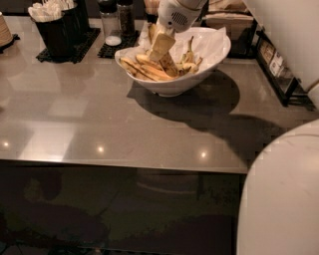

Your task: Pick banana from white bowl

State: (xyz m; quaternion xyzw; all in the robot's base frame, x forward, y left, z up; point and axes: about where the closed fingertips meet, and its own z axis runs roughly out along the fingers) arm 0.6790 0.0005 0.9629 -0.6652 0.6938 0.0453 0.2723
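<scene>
The white bowl (175, 79) is wide and glossy, lined with white paper, and stands on the grey table towards the back. Several bananas (148, 70) lie inside it, mostly on its left side, with another banana (190, 54) standing up in the middle. My gripper (165, 52) comes down from the top edge of the camera view into the left half of the bowl, among the bananas. Its white wrist (175, 14) is just above the bowl's rim.
Black cups with white packets (56, 26) stand on a black mat at the back left. Two shakers (110, 23) stand beside them. A dark rack (280, 69) stands at the right edge. My white arm (284, 199) fills the lower right. The table's front edge (124, 164) crosses the middle.
</scene>
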